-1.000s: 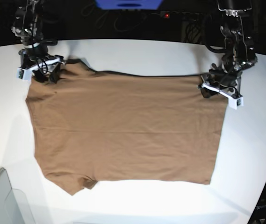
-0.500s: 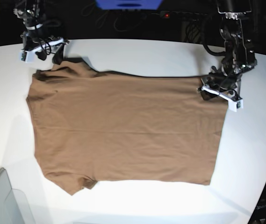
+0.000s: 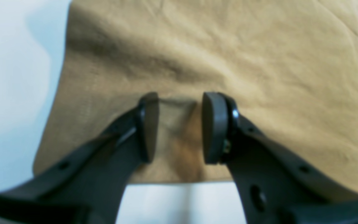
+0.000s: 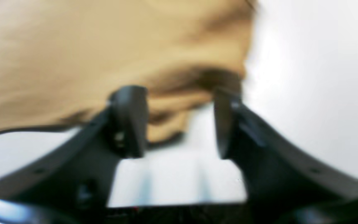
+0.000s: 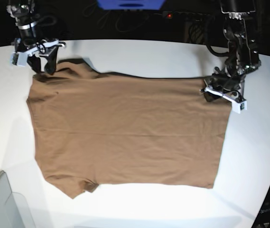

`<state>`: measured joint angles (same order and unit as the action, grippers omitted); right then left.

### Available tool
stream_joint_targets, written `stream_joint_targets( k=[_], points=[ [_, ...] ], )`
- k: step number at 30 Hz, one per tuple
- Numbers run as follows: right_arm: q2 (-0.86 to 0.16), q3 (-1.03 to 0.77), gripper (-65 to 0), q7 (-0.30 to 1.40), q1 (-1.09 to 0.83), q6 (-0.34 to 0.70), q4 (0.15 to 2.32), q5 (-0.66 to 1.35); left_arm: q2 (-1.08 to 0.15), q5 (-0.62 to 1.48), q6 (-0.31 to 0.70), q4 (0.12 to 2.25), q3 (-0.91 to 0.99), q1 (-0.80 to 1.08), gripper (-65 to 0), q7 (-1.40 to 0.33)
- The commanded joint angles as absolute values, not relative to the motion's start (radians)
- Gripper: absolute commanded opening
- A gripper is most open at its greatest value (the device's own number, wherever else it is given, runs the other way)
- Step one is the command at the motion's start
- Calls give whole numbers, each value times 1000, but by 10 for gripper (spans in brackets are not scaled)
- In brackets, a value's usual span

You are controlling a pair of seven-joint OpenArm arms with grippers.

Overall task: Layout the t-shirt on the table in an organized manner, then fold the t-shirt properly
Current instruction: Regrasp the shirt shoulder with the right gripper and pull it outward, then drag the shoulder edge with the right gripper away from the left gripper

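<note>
Brown cloth of the t-shirt (image 5: 125,128) shows btwn the jaws of the L gripper (image 3: 180,127); they stand part open w/ a gap btwn the tips, no clear grip on the fabric. Jaws of the R gripper (image 4: 180,121) stand wider apart, w/ a bunched bit of shirt & white surface visible btwn them; nothing held. The R wrist view is blurred, so whether those tips touch cloth: can't tell.

In the base view, L jaws are at the shirt's upper R corner, R jaws by its upper L corner, where the fabric is rumpled & folded. A small crease shows in the cloth btwn the L tips.

Further out, the t-shirt lies spread on the white table (image 5: 153,209), mostly flat, its body fairly smooth. Upper edge runs slightly uneven; at lower L a pointed flap sticks out w/ a little fold beside it. Grey translucent bin corner (image 5: 4,204) sits at lower L of the base view, near the flap, apart from it.
</note>
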<state>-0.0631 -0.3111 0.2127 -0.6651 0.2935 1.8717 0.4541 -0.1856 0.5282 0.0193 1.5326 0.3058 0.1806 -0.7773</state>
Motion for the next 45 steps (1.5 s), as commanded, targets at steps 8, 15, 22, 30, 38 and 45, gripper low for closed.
stream_joint_targets(
  k=[8,15,22,30,38,45],
  points=[
    [-13,-312,-650,303,-585,309,1836,461,-197,519,5,1538,311,197,-414,-811],
    [-15,-285,-650,325,-558,311,1784,463,-197,519,5,1538,311,197,-414,-811],
    [-22,-292,-650,325,-524,311,1652,461,-197,519,5,1538,311,196,-414,-811],
    [-13,-298,-650,325,-639,311,1730,461,-197,519,5,1537,311,194,-414,-811],
    [-13,-246,-650,320,-700,311,1876,461,-197,519,5,1537,311,193,-414,-811],
    [-64,-243,-650,325,-604,306,1856,460,-197,519,5,1537,311,197,-414,-811]
  ],
)
